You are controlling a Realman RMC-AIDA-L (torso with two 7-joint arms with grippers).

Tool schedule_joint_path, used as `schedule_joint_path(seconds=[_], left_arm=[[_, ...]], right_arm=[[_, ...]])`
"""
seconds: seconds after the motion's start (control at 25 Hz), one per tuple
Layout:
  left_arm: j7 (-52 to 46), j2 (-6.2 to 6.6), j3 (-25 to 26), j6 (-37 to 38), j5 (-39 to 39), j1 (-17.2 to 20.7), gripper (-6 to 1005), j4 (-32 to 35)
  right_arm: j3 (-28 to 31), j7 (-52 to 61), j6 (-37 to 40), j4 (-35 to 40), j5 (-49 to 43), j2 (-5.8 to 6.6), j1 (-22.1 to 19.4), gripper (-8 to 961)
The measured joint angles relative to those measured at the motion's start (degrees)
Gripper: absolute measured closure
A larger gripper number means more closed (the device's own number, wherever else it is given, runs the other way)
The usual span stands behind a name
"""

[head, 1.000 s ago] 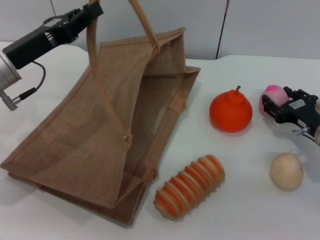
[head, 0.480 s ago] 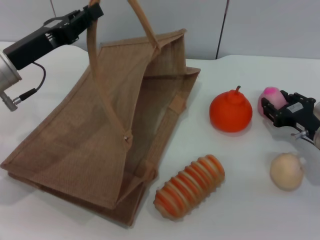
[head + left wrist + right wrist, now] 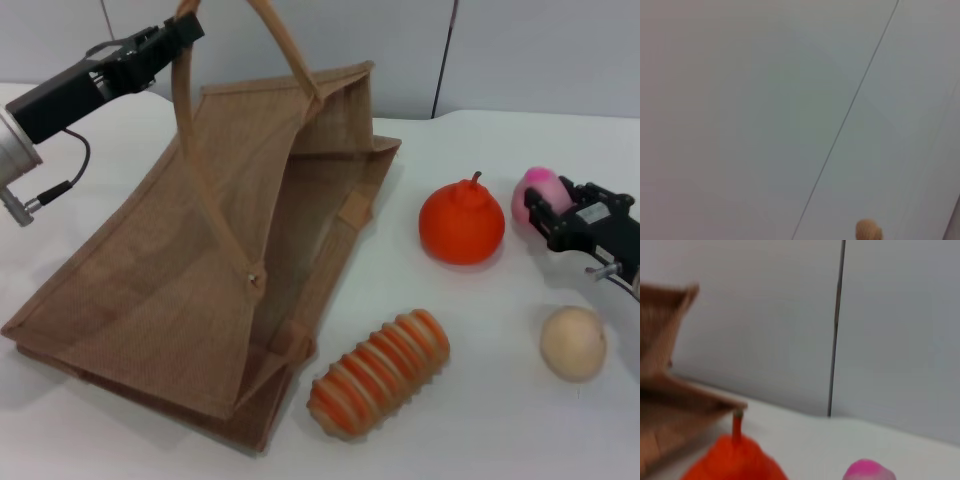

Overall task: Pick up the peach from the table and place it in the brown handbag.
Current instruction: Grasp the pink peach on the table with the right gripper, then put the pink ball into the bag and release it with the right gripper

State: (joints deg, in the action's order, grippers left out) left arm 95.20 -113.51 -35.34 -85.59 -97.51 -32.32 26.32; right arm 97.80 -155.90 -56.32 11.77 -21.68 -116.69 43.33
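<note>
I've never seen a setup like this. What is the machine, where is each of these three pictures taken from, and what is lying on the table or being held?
It is a two-armed robot. The wide picture comes from a camera on its head, looking down at a white table; the other two come from cameras on its wrists.

The left gripper holds up one loop handle of the large tan-brown burlap handbag, keeping its mouth open. The right gripper is around the small pale pink peach with a magenta tip.

Also on the table: an orange stemmed fruit, a beige round ball and an orange-and-cream ribbed roll.

The left wrist picture shows mostly wall; the right wrist picture shows the peach, orange fruit and bag edge.
</note>
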Motion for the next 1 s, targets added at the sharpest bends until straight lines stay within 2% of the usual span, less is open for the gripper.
schedule_joint_path(seconds=[0.12, 0.16, 0.4, 0.52, 0.56, 0.72, 1.0], left_arm=[[0.4, 0.74, 0.0, 0.0, 0.0, -0.3, 855, -1.5], [0.5, 0.78, 0.0, 0.0, 0.0, -0.3, 855, -1.6], [0.6, 0.84, 0.1, -0.2, -0.1, -0.5, 853, -1.7], [0.5, 0.84, -0.1, -0.5, 0.0, -1.0, 852, -1.8], [0.4, 0.85, -0.2, -0.7, 0.0, -1.1, 852, -1.8], [0.1, 0.85, -0.2, -2.1, 0.0, -1.8, 851, -1.8], [-1.4, 0.78, -0.5, -5.5, 0.3, -3.7, 849, -1.9]], right_arm=[[0.6, 0.5, -7.4, -0.1, 0.5, 0.20, -2.0, 523], [0.6, 0.5, -7.4, -0.1, 0.5, 0.20, -2.0, 531], [0.3, 0.5, -18.3, -0.1, 0.3, 0.33, -3.0, 570], [-2.7, 0.6, -23.8, -0.2, -0.2, 0.34, -2.9, 583], [-6.0, 0.6, -25.8, -0.4, -0.6, 0.30, -2.1, 583], [-9.5, 1.4, -25.6, -2.0, -5.1, -0.06, 0.6, 583], [-9.8, 4.6, -19.8, -5.2, -12.9, -0.61, 3.9, 583]])
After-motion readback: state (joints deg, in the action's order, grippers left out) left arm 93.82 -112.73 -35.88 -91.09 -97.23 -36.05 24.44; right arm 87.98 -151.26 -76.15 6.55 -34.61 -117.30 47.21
